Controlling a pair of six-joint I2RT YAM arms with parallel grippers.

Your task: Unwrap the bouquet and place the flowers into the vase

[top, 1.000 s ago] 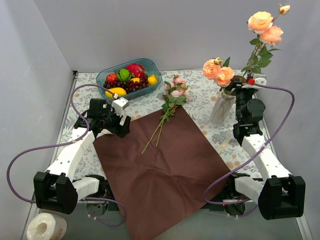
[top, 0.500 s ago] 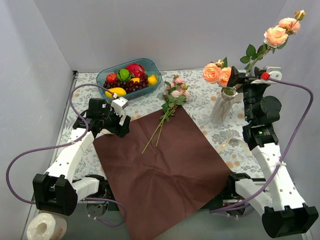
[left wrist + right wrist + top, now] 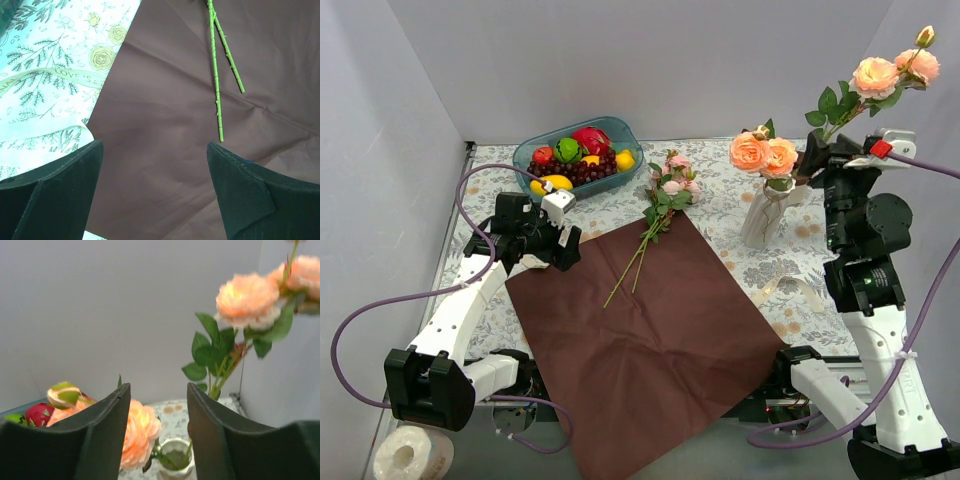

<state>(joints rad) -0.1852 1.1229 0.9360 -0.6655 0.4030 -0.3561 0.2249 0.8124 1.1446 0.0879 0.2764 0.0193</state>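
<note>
1. The flowers (image 3: 665, 188) not yet in place are the pink stems lying flat on the worktop (image 3: 720, 205); their blooms are near the fruit bowl (image 3: 520, 152) and their stem ends rest on the maroon paper (image 3: 650, 340); peach roses (image 3: 765, 155) sit in the vase (image 3: 763, 218), and a tall peach stem (image 3: 875, 78) leans steeply right from it.
2. Your right tool (image 3: 159, 387) hangs well above the vase mouth, jaws apart with nothing between them; the tall stem passes just beside one finger, so a sideways move could drag it out or tip the narrow vase.
3. That stem looks top-heavy, but the vase stays upright with it.
4. Your left tool (image 3: 155, 145) hovers wide and empty over the paper; the thin stems lie flat on it, so you could pinch paper along with them.
5. A cream ribbon (image 3: 798, 288) lies loose beside the paper; the bowl stands close to the pink blooms, crowding any grasp at that end.
</note>
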